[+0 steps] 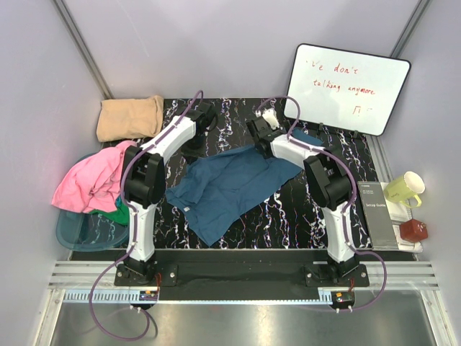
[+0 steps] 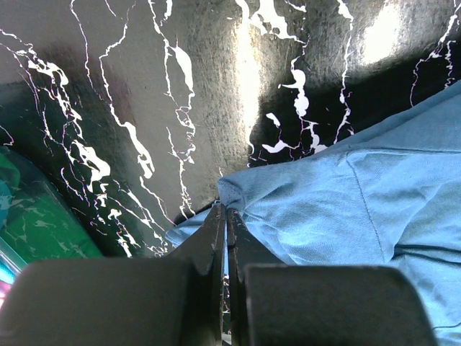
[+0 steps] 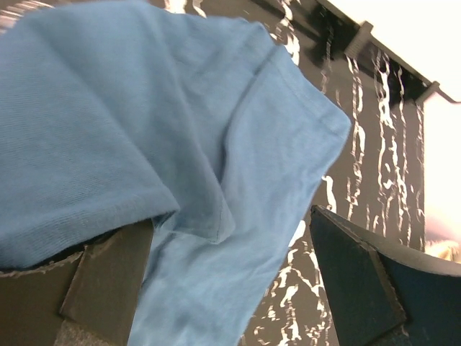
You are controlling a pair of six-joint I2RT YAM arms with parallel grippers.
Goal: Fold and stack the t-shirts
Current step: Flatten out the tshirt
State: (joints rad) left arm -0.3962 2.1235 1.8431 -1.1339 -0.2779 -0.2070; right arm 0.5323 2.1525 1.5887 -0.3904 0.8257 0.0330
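The teal-blue t-shirt (image 1: pixel 230 187) lies crumpled and partly spread on the black marbled table (image 1: pixel 302 216). My left gripper (image 1: pixel 193 149) is at the shirt's back left edge. In the left wrist view it (image 2: pixel 227 210) is shut on a fold of the blue cloth (image 2: pixel 338 209). My right gripper (image 1: pixel 258 144) is at the shirt's back right part. In the right wrist view it (image 3: pixel 230 281) is wide open, with blue cloth (image 3: pixel 144 130) draped over its left finger (image 3: pixel 108 288). A folded tan-beige t-shirt (image 1: pixel 130 117) lies at the back left. Pink (image 1: pixel 97 180) and green (image 1: pixel 115 213) shirts are heaped at the left.
The pink and green shirts lie in a teal basket (image 1: pixel 83 234) at the table's left side. A whiteboard (image 1: pixel 349 86) stands at the back right. A yellow-green mug (image 1: pixel 405 189), a red box (image 1: pixel 414 231) and a grey booklet (image 1: pixel 378 213) are at the right edge.
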